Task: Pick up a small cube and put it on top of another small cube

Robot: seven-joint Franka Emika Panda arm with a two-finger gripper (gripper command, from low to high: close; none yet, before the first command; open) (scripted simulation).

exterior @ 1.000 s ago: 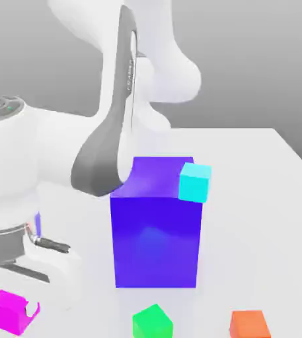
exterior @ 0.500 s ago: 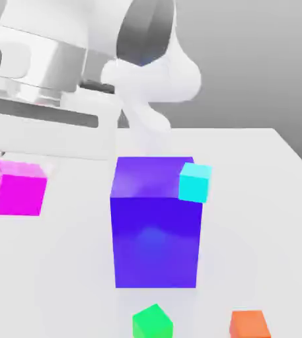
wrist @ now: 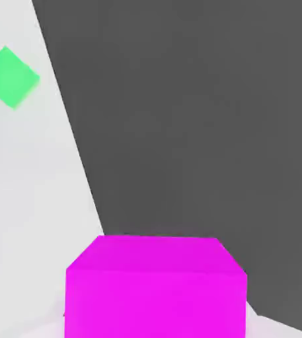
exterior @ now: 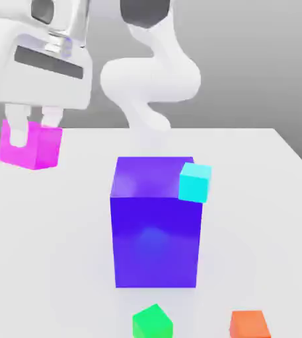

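- Two small cubes, green (exterior: pixel 152 322) and orange (exterior: pixel 250 324), are sitting nearest on the white table (exterior: pixel 265 198).
- Behind them, a cyan cube (exterior: pixel 195 182) is resting on the big blue-purple block (exterior: pixel 155 224).
- Farther back, the gripper (exterior: pixel 34 129) is clamping the magenta-pink cube (exterior: pixel 32 146) aloft at the exterior view's left.

No legible text, label, brand, number or sign anywhere.

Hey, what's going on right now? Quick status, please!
Gripper shut on magenta cube, held above the table. Big blue block stands mid-table, cyan cube beside its top corner. Nothing else touching the carried cube.
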